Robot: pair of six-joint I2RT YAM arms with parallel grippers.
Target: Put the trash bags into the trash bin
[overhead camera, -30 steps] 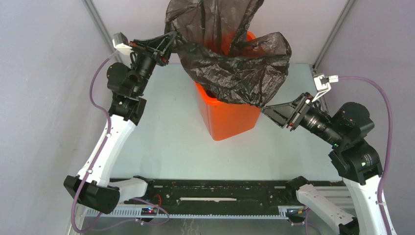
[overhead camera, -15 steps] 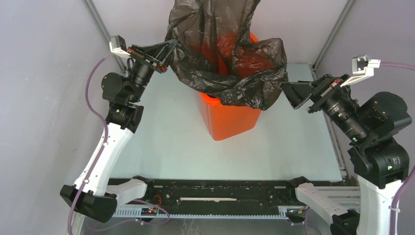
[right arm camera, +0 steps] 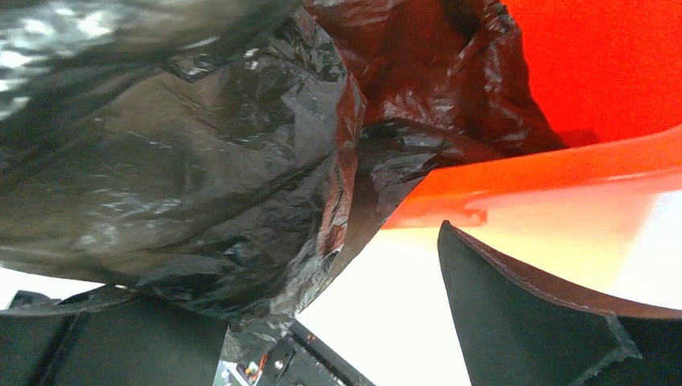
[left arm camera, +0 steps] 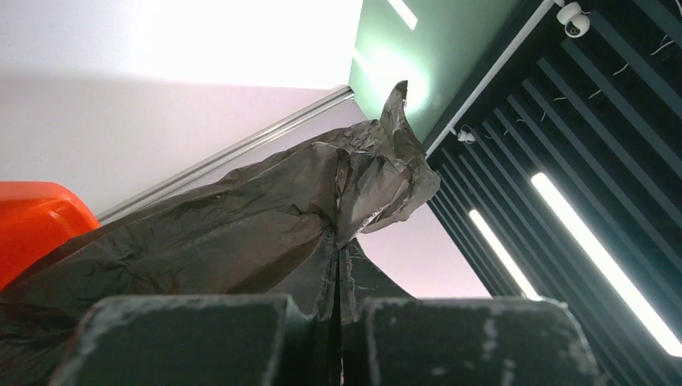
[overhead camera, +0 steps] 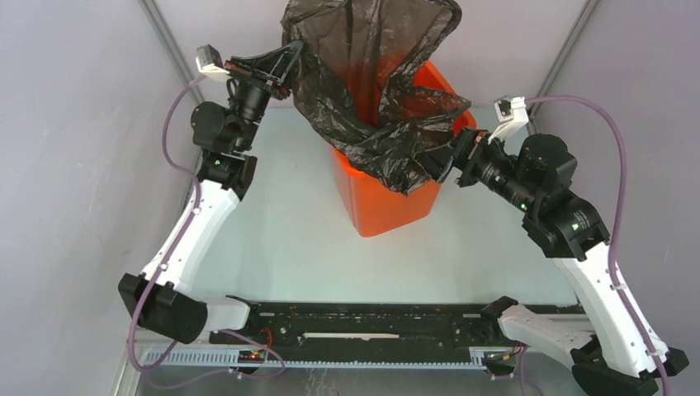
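The orange trash bin point(overhead camera: 388, 202) stands upright in the middle of the table. The black trash bag point(overhead camera: 371, 82) hangs partly inside it and spills over its near right rim. My left gripper point(overhead camera: 295, 63) is shut on the bag's upper left edge and holds it high above the bin's left side. The left wrist view shows the pinched bag point(left arm camera: 265, 217) between the closed jaws of that gripper point(left arm camera: 342, 265). My right gripper point(overhead camera: 439, 163) is open at the bin's right rim. In the right wrist view the bag point(right arm camera: 201, 161) drapes over one of its fingers beside the bin rim point(right arm camera: 547, 173).
Grey enclosure walls and metal corner posts point(overhead camera: 169, 41) stand close behind and beside the bin. The black rail point(overhead camera: 363, 318) with both arm bases runs along the near table edge.
My right arm swung out to the right, then came back in against the bag at the bin's right rim. The bag's right side has sunk lower. My left gripper keeps its hold.
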